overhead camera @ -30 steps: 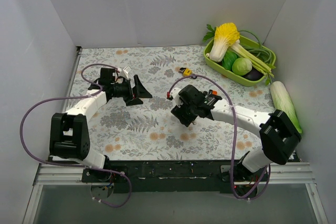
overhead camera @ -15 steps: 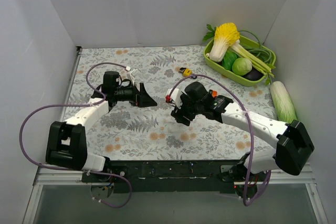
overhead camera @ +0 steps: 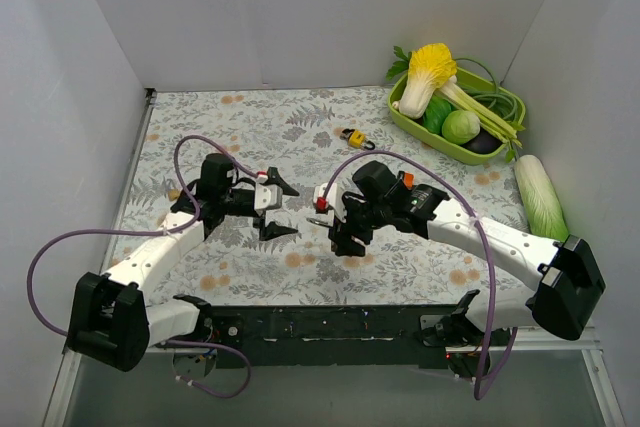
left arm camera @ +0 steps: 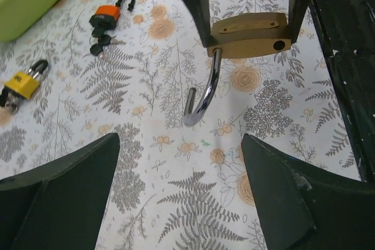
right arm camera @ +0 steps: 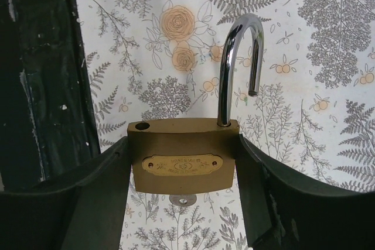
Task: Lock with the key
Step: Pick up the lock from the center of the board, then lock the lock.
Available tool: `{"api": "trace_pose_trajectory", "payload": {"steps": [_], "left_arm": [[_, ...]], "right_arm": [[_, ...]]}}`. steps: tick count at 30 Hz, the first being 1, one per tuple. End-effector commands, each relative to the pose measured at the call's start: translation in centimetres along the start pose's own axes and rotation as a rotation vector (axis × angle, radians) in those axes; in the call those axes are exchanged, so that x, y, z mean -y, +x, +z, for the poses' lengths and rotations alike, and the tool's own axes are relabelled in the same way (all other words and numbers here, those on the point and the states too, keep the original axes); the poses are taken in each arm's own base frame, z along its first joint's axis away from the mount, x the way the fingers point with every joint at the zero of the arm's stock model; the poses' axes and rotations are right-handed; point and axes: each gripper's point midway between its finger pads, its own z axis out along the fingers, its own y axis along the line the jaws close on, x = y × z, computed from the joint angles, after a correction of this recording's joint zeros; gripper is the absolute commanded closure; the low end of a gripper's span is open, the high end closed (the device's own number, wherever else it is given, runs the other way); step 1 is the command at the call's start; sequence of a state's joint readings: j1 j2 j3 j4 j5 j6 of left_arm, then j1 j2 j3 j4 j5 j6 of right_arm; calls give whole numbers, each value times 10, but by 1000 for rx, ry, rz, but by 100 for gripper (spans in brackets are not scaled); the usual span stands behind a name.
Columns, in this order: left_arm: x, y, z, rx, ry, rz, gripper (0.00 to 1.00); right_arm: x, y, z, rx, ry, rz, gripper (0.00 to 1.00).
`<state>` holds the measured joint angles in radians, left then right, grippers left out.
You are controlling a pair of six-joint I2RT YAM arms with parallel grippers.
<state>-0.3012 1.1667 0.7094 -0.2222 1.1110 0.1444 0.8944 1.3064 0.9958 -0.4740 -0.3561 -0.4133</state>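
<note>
My right gripper (right arm camera: 184, 144) is shut on a brass padlock (right arm camera: 183, 159), its two fingers pressing the sides of the body. The chrome shackle (right arm camera: 237, 57) stands open, its free end out of the hole. A small silver piece (right arm camera: 179, 200) pokes out under the lock body. In the top view the right gripper (overhead camera: 335, 225) holds the lock above the mat's middle. My left gripper (overhead camera: 283, 209) is open and empty, facing it a short way to the left. The left wrist view shows the padlock (left arm camera: 249, 34) ahead of the open left gripper (left arm camera: 179, 197).
A yellow padlock (overhead camera: 353, 136) lies on the mat farther back, and an orange padlock (left arm camera: 104, 19) with keys (left arm camera: 102, 42) lies beside the right arm. A green tray (overhead camera: 455, 147) of vegetables stands back right. A cabbage (overhead camera: 543, 197) lies by the right wall.
My left arm has swung toward the front and right, bringing its open gripper close to the padlock. My right gripper has shifted slightly toward the front left with the lock.
</note>
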Motion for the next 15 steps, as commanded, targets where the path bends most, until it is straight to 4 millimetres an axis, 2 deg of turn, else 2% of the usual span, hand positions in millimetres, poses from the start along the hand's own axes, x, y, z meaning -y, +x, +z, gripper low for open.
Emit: {"api": "trace_pose_trajectory", "payload": {"steps": [1,5,10,15], "left_arm": [[11,-9,18,-17,62,268,17],[19,-7,28,-33,100,295,26],[27,-1,39,-60,137,307,46],[28,2,43,-71,147,306,50]], "right_arm": [[-8,-54,-14,142,-43,-53,99],[-14,-55,-13,134,-66,-45,99],[-18,-61,-15,143,-76,-38,99],[-21,-65,-16,148,-88,-36,99]]}}
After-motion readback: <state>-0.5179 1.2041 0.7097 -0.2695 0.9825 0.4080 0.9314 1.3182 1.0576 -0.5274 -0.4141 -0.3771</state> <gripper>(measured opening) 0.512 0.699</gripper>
